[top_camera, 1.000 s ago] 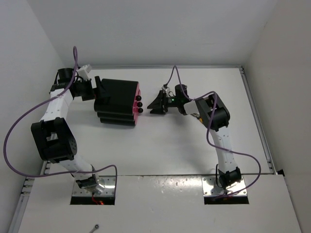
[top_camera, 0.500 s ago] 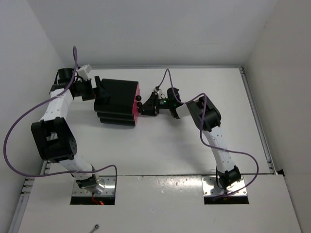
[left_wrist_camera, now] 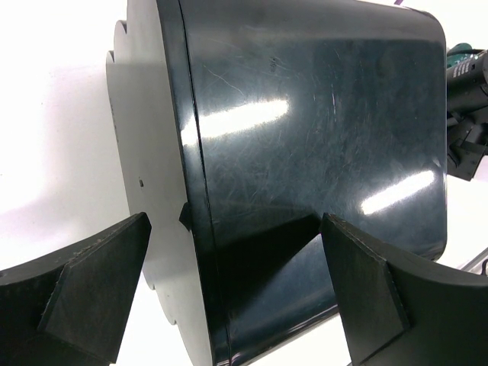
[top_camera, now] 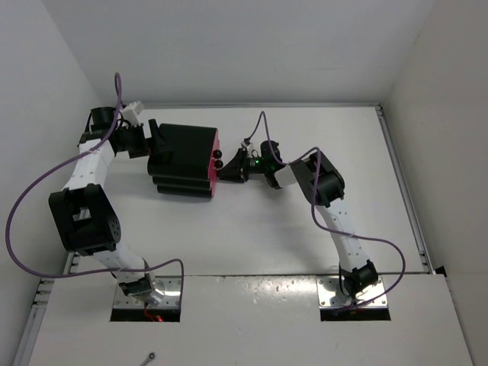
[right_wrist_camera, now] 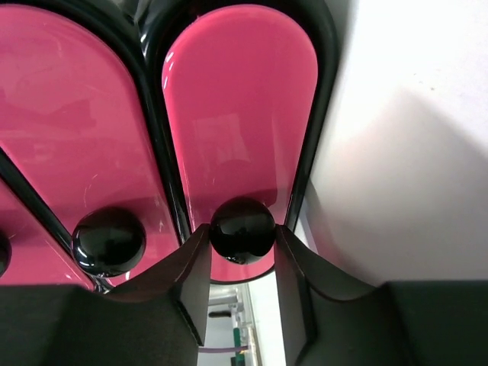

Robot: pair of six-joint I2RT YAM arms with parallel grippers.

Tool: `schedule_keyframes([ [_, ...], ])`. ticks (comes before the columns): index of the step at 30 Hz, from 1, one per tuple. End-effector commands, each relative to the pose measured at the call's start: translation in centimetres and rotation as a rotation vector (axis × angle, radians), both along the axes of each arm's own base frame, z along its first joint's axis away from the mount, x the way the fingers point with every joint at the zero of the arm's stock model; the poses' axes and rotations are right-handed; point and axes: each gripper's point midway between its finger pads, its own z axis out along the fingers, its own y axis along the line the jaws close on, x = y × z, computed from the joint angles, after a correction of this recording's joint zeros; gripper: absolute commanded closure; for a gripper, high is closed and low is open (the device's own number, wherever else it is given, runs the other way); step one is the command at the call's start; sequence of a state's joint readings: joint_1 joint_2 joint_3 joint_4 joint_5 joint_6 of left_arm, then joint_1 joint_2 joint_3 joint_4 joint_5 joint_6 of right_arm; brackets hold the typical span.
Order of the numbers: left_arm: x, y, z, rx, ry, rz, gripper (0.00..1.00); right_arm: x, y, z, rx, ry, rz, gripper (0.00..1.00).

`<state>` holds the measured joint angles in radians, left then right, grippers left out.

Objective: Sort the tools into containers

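The black cabinet stands at the table's left centre, its pink drawers facing right. My right gripper is at the drawer fronts. In the right wrist view it is shut on the round black knob of the outermost pink drawer; a second knob sits on the drawer beside it. My left gripper is open at the cabinet's back; its fingers straddle the rear corner of the cabinet without touching. The tools are out of view.
White walls close in the table on the left, back and right. A metal rail runs along the table's right edge. Purple cables loop off both arms. A small metal piece lies on the near shelf.
My right gripper has moved left from open table to the drawer fronts and now grips a knob. The left arm and the cabinet have not moved.
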<state>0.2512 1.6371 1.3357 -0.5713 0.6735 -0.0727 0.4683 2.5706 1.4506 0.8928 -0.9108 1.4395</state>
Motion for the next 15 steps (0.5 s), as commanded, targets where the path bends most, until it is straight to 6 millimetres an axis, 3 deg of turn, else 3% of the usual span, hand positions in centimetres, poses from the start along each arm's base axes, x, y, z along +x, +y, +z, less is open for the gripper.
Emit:
schedule_keyframes([
  [1, -0.2, 2.1, -3.2, 0.083, 0.071, 0.055, 0.00, 0.5, -0.5, -0.7, -0.013, -0.034, -0.043, 0.66],
  [5, -0.4, 2.0, -3.6, 0.081, 0.079, 0.054, 0.00, -0.2, -2.4, -1.1, -0.047, -0.047, -0.077, 0.71],
  [9, -0.4, 2.0, -3.5, 0.083, 0.071, 0.055, 0.00, 0.4, -5.4, -0.6, -0.075, -0.091, -0.120, 0.76],
  [15, -0.7, 1.9, -3.4, 0.083, 0.070, 0.055, 0.00, 0.4, -8.6, -0.1, -0.120, -0.107, -0.139, 0.76],
])
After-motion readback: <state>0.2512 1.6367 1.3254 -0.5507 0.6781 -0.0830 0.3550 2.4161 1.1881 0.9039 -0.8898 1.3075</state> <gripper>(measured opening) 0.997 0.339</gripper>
